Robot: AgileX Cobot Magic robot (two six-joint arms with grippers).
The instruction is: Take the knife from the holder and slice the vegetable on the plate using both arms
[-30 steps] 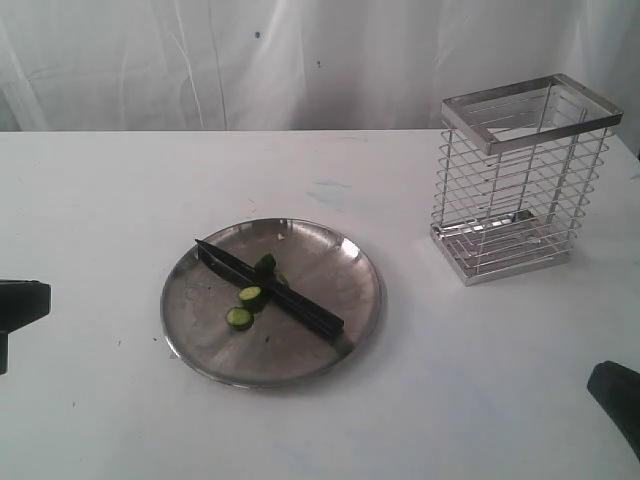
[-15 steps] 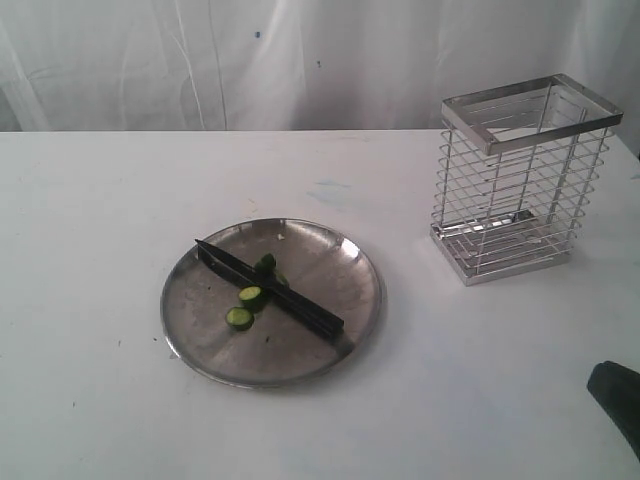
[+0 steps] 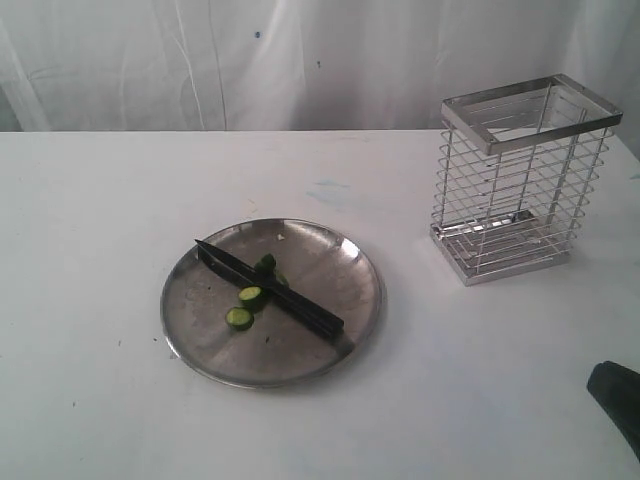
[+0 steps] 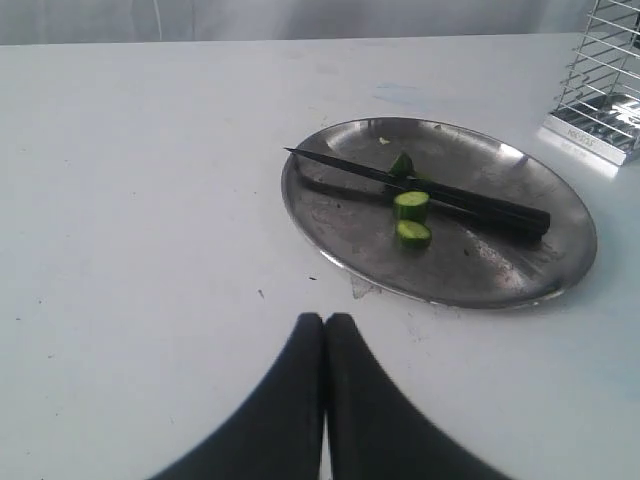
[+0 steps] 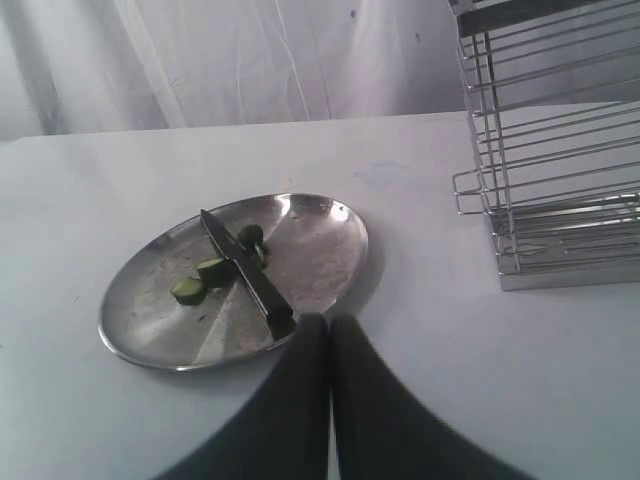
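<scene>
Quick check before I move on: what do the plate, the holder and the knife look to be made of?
The plate looks like polished stainless steel: shiny, with bright reflections on its rim. The holder appears to be silver metal wire with a flat metal rim, also glinting. The knife is dark and matte all over; coated metal or plastic, I cannot tell which.

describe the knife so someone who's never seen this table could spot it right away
Find the round steel plate left of the wire holder on the white table. The knife lies diagonally across it, beside the green vegetable slices. It is the only long, dark, pointed thing there.
</scene>
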